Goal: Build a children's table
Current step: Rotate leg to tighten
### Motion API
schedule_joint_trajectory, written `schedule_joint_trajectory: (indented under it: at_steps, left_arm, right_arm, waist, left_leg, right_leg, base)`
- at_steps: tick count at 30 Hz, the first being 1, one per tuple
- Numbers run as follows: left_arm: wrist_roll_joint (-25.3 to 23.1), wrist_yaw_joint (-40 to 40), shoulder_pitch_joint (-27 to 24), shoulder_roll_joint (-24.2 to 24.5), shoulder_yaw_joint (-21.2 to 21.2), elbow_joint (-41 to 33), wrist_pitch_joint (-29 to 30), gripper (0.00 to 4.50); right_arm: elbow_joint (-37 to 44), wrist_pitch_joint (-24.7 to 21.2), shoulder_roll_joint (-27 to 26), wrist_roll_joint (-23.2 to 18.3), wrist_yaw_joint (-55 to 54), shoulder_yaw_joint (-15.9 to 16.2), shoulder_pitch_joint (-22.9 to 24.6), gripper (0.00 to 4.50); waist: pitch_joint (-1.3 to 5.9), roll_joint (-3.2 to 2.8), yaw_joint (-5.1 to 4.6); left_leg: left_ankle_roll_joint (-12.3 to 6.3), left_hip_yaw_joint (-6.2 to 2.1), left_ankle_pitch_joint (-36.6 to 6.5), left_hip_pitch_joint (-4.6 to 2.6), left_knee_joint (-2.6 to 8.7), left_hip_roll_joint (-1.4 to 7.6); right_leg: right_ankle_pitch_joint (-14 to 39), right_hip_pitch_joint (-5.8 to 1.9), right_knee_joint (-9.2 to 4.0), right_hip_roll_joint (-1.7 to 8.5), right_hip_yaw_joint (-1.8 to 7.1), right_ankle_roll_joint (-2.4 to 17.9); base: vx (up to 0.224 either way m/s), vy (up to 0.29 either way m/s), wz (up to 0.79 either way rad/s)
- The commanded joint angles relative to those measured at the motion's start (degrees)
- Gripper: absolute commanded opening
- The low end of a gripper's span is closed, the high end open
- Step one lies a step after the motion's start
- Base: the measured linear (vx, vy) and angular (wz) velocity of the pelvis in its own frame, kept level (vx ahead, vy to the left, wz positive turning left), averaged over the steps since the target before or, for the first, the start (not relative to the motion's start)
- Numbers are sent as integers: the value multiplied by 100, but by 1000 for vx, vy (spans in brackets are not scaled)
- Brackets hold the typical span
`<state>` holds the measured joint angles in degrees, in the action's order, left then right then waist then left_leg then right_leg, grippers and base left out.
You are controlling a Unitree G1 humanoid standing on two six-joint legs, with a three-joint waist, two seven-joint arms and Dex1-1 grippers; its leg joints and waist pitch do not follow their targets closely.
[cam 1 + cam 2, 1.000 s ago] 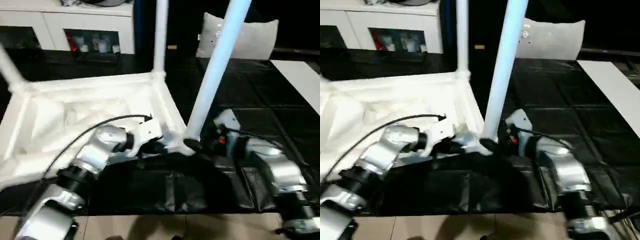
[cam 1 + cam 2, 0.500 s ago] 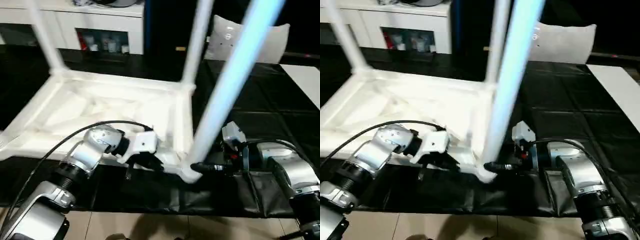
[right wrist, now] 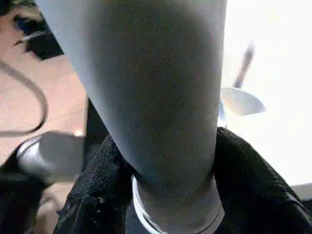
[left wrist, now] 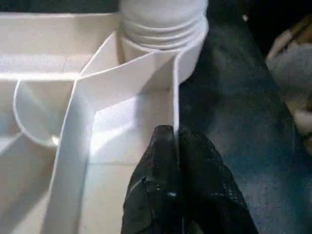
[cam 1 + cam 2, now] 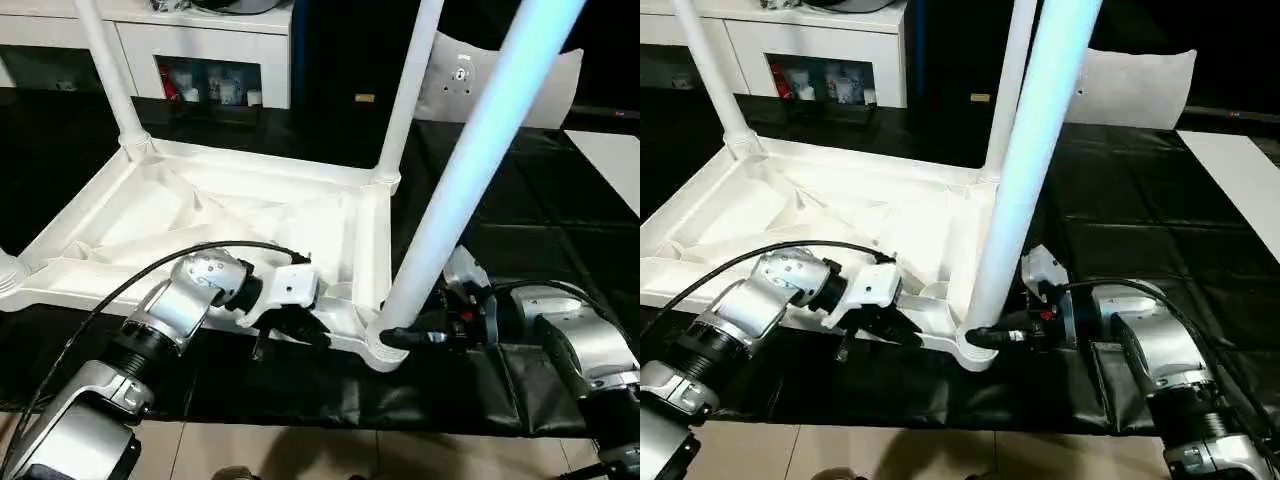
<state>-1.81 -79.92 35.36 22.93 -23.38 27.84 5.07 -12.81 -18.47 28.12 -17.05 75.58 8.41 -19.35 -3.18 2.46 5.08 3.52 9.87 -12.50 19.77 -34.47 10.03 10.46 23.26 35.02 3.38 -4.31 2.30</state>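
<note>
The children's table (image 5: 230, 215) lies upside down on a black mat, ribbed underside up. Two legs (image 5: 110, 70) (image 5: 410, 90) stand in its far corners. A third leg (image 5: 470, 160) rises steeply from the near right corner socket (image 5: 380, 352). My right gripper (image 5: 395, 338) is shut on this leg's base, and its black fingers (image 3: 243, 180) press the leg (image 3: 146, 97) from both sides. My left gripper (image 5: 300, 330) is shut on the table's thin near rim (image 4: 173, 97), a short way left of that socket.
A white cabinet with glass doors (image 5: 210, 60) stands behind the table. A pale cushion (image 5: 470, 80) leans at the back right and a white board (image 5: 610, 160) lies at the right edge. The black mat (image 5: 500, 220) ends at a tiled floor (image 5: 300, 450) in front.
The table has turned and shifted, bringing nearly the whole tabletop into view. My right gripper's fingers have closed in on the leg's base. My left gripper has kept its hold on the rim.
</note>
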Motion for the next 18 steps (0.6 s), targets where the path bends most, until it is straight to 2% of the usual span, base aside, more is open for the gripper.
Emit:
schedule_joint_trajectory:
  at_steps: [1,2,3,4,5,6,7,8,9,10,11,14,15,16,17,18]
  left_arm:
    - [205,345,37,-268,104,-241,291,0]
    - [121,604,34,-332,138,-226,376,0]
    - [121,604,34,-332,138,-226,376,0]
    - [60,772,26,-377,148,-214,453,0]
    - [-37,1186,12,-545,201,-200,679,0]
    - [-37,1186,12,-545,201,-200,679,0]
    - [-83,1466,17,-682,246,-201,848,0]
    - [-115,1698,27,-800,288,-212,985,0]
    - [-135,1832,29,-868,315,-227,1071,0]
    - [-153,1978,36,-975,340,-268,1196,0]
    - [-146,2303,52,-1212,427,-305,1397,0]
    - [-44,2461,49,-1345,494,-349,1510,0]
    - [-12,2561,62,-1410,538,-337,1529,0]
    - [-24,2642,73,-1455,572,-323,1533,0]
    - [-60,2684,84,-1464,588,-298,1514,0]
    - [-118,2715,88,-1444,598,-274,1486,0]
  right_arm:
    - [90,-217,-237,132,-589,79,13,205]
    - [3,-281,-496,294,-1160,31,-48,205]
    - [3,-281,-496,294,-1160,31,-48,204]
    - [-82,-367,-713,365,-1570,-26,-116,202]
    - [-340,-558,-1221,501,-2524,-189,-329,201]
    - [-340,-558,-1221,501,-2524,-189,-329,200]
    - [-535,-661,-1520,591,-3110,-291,-489,199]
    - [-683,-717,-1719,671,-3532,-343,-614,199]
    - [-763,-748,-1831,720,-3772,-367,-682,199]
    - [-894,-736,-1957,800,-4087,-394,-781,199]
    - [-1169,-693,-2173,889,-4573,-462,-952,199]
    - [-1231,-596,-2228,1018,-4659,-417,-978,199]
    - [-1205,-526,-2238,1031,-4589,-380,-954,232]
    - [-1150,-491,-2263,1012,-4508,-392,-917,253]
    - [-1082,-458,-2270,959,-4405,-422,-872,269]
    - [-996,-424,-2256,904,-4285,-448,-818,269]
  waist:
    - [362,14,-21]
    - [340,13,-50]
    - [334,11,-67]
    - [336,19,-104]
    - [335,3,-171]
    - [329,-1,-215]
    - [329,-1,-253]
    - [337,2,-353]
    - [340,-24,-361]
    - [342,-14,-388]
    - [353,-34,-441]
    - [371,-23,-428]
    - [379,6,-412]
    - [385,-16,-393]
    - [384,-8,-384]
    - [380,-13,-379]
  left_leg:
    - [-318,-78,-477,10,378,323]
    - [-223,-96,-570,22,395,303]
    - [-192,-100,-615,23,401,300]
    - [-139,-110,-672,23,409,292]
    - [-85,-120,-700,26,418,287]
    - [-54,-123,-739,27,421,284]
    - [-18,-134,-766,28,426,281]
    - [25,-146,-798,55,417,258]
    - [20,-142,-791,32,411,257]
    - [-1,-136,-807,26,403,258]
    - [-29,-126,-727,36,393,259]
    - [-141,-107,-596,32,379,263]
    - [-215,-92,-509,28,371,271]
    - [-289,-93,-397,36,375,276]
    - [-352,-97,-324,44,377,284]
    - [-376,-95,-327,39,378,287]
  right_leg:
    - [1460,-350,-452,529,328,1003]
    - [1870,-353,-495,525,313,859]
    - [2020,-349,-514,524,308,810]
    - [2236,-355,-531,521,299,702]
    - [2332,-344,-545,520,301,655]
    - [2386,-332,-552,521,298,660]
    - [2438,-337,-559,518,287,649]
    - [2537,-363,-561,515,278,609]
    - [2526,-339,-574,521,288,626]
    - [2490,-330,-583,515,295,643]
    - [2218,-333,-548,510,314,772]
    - [1724,-350,-514,499,330,941]
    - [1435,-354,-486,494,338,1024]
    - [1175,-371,-454,498,340,1107]
    - [1002,-381,-430,500,341,1155]
    - [981,-379,-434,505,341,1173]
  base:
    - [0,0,0]
    - [0,0,0]
    - [0,0,0]
    - [0,0,0]
    - [0,0,0]
    - [0,0,0]
    - [0,0,0]
    - [0,0,0]
    - [0,0,0]
    - [0,0,0]
    - [0,0,0]
    - [0,0,0]
    - [0,0,0]
    - [0,0,0]
    - [0,0,0]
    - [0,0,0]
